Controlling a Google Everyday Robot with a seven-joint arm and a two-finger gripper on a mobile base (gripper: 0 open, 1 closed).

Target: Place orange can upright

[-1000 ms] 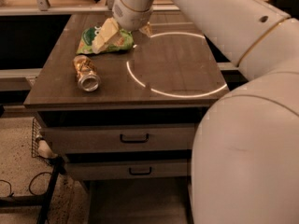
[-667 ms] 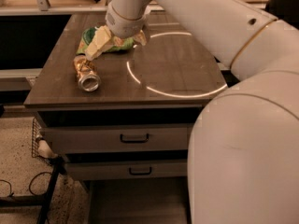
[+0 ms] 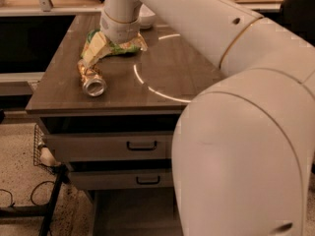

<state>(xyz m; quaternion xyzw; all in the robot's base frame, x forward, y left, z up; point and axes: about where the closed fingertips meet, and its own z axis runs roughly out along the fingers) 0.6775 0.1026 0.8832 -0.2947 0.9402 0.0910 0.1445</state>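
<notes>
**Status.** The can (image 3: 92, 79) lies on its side on the bench (image 3: 172, 73), near the front-left corner, with one silver end facing the front edge. The claw (image 3: 94, 52) is low over the bag, behind the can. Whether the claw touches the can cannot be determined. The claw is open. The can is not yet upright.

**Hazards.**

1. Roll-off. The can is round and rests on its side, so it is free to roll sideways. An off-centre contact from the claw is likely to push it toward the left edge, which is close, and over it.
2. Bag pickup. The bag lies just behind the can, toward the rear edge. A grasp made too far back may trap the bag with the can and weaken the hold.
3. Slip in rotation. The body is crumpled metal. A hold near one end may let the can swing or slide out while it is turned.
4. Topple on release. The can is slim. If it is released while tilted, it probably falls back on its side.
</notes>
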